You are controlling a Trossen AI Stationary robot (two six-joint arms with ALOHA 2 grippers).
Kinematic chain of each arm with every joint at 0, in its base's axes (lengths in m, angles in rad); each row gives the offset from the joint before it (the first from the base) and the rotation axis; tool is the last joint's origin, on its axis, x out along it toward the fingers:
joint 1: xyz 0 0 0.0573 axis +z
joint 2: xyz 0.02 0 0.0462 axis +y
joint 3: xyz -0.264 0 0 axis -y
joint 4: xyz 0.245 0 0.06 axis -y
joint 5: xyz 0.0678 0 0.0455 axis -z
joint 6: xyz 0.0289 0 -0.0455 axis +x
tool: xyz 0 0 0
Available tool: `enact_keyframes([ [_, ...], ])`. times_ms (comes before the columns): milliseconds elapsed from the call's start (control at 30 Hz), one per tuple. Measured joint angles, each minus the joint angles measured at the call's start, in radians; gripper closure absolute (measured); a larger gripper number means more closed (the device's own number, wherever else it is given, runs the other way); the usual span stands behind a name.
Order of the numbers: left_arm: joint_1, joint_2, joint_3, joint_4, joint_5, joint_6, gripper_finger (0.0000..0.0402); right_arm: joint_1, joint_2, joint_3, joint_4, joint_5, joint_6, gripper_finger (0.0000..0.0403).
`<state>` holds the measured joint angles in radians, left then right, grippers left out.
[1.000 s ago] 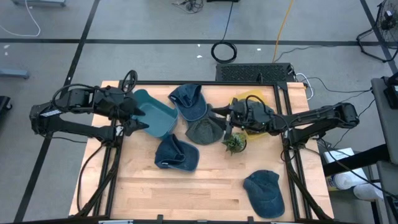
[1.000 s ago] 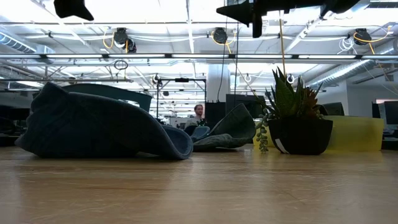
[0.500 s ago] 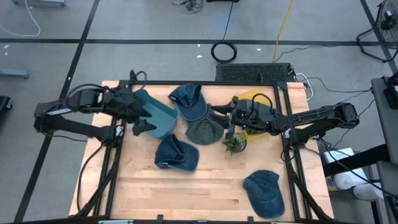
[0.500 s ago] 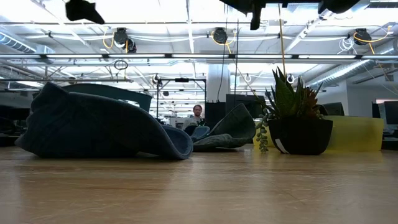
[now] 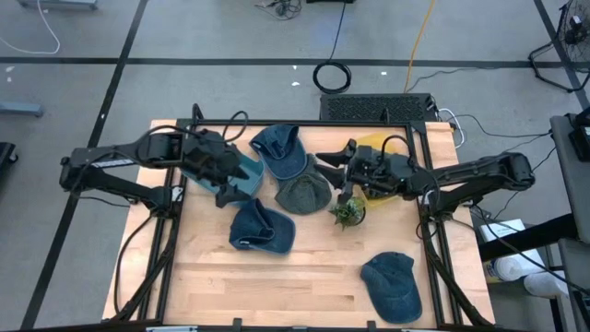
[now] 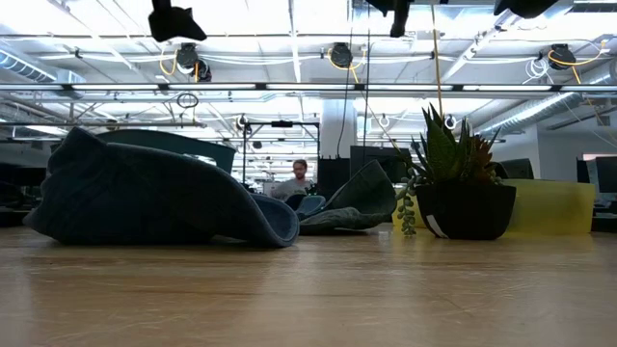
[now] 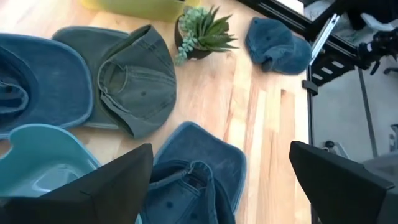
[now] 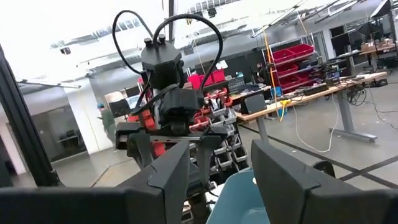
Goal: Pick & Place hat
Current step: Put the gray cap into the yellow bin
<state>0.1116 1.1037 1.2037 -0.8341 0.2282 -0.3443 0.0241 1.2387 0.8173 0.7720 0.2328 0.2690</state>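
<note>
Overhead looks straight down; low view, table-level, perhaps shares the plant [image 6: 461, 183].

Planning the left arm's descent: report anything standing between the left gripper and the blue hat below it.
Nothing visible does. The left gripper, fingers open, hangs over the teal bin; the blue hat lies uncovered on the wood just beyond. The green hat lies off to the side.

Bright, even light falls from the ceiling lamps [image 6: 333, 53], which glare white across the level view. Soft shadows lie on the wooden surface [image 5: 304, 277]. The nearest boards there blur out of focus.
</note>
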Motion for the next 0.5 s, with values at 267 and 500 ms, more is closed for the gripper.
enact_keyframes([
  [267, 0.0, 0.003, 0.0, 0.0, 0.044, 0.0, 0.0005, -0.001, -0.176, 0.0, -0.319, -0.008, -0.072, 0.0242],
  [500, 0.0, 0.003, 0.0, 0.003, 0.044, -0.001, 0.0004, -0.001, -0.342, 0.0, -0.528, 0.0, -0.129, 0.0252],
])
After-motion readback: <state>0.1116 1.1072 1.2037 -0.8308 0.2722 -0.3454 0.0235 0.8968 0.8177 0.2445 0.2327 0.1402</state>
